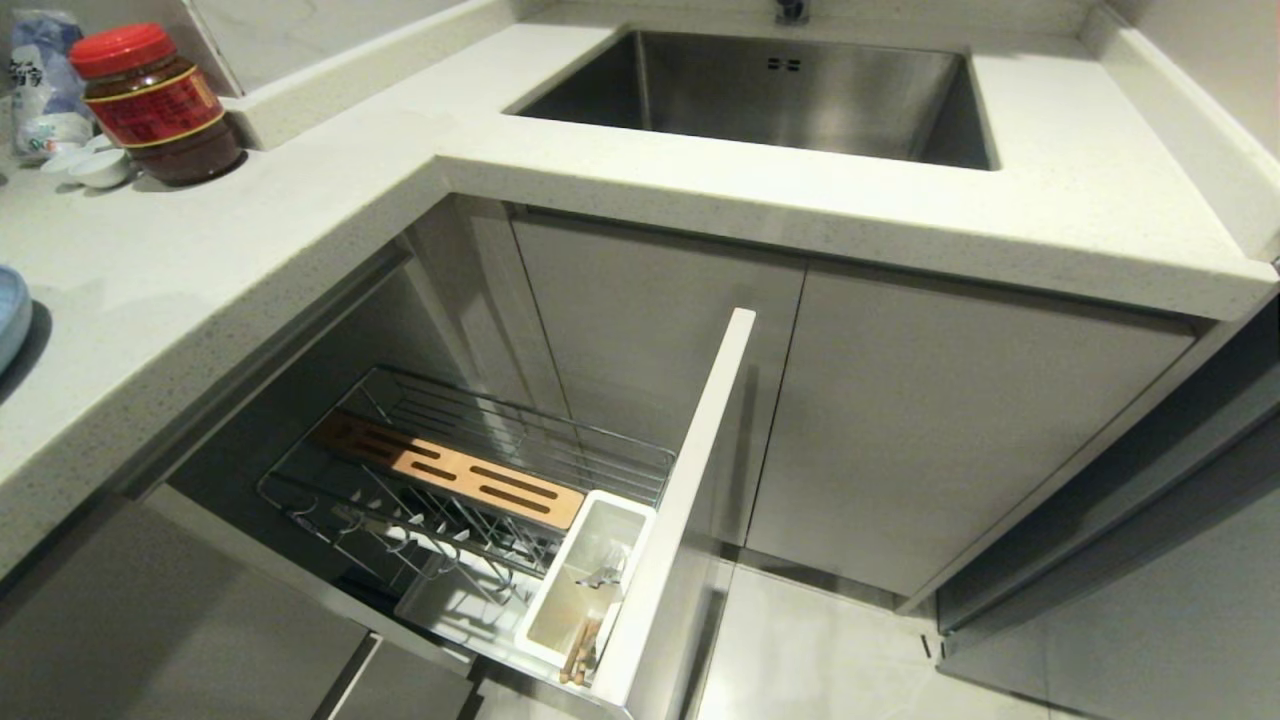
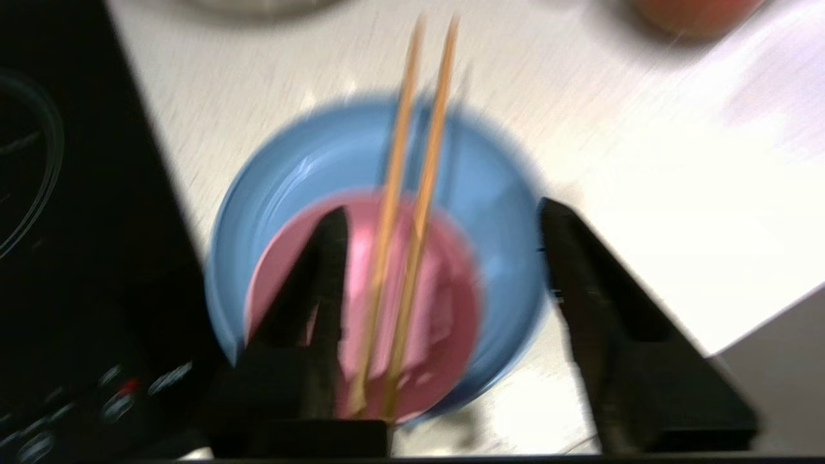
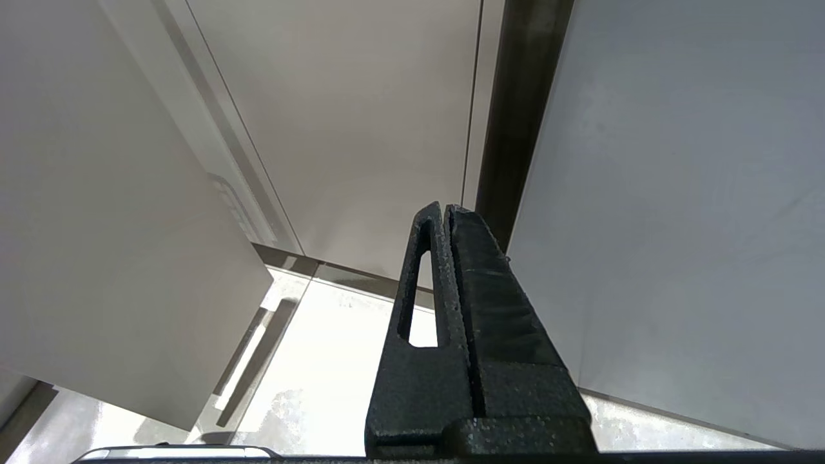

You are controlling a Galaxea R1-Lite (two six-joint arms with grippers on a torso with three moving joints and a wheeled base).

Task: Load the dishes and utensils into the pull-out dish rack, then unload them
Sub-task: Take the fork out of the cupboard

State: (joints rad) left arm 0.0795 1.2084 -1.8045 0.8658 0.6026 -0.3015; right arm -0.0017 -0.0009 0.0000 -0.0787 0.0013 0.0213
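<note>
Head view is taken up mostly by the white speckled countertop (image 1: 300,230), into which the steel sink (image 1: 790,95) is set at the far side. Below the counter's corner the pull-out dish rack (image 1: 480,480) is seen drawn out, its white panel front (image 1: 690,490) standing edge-on beside the grey cabinet doors (image 1: 950,430). A slotted wooden strip (image 1: 450,470) is laid across the chrome wire basket, and plate prongs are seen in front of it. The white plastic utensil bin (image 1: 580,580) is fitted against the panel front; a silver fork (image 1: 603,575) is seen lying inside it, and chopstick ends (image 1: 580,650) are seen at its near end. On the far left of the counter a red-lidded jar (image 1: 155,100) is stood next to small white saucers (image 1: 95,165).

On the counter, beside a black cooktop (image 2: 77,258), the light-blue plate (image 2: 490,187) is shown in the left wrist view, with the pink bowl (image 2: 438,322) set inside it. A pair of chopsticks (image 2: 412,193) is laid across bowl and plate. The left gripper (image 2: 438,216) is held above the dishes with its fingers spread wide, nothing being clasped between them.

The right gripper (image 3: 446,209) is shown low beside the cabinet fronts, its fingers pressed together on nothing.
</note>
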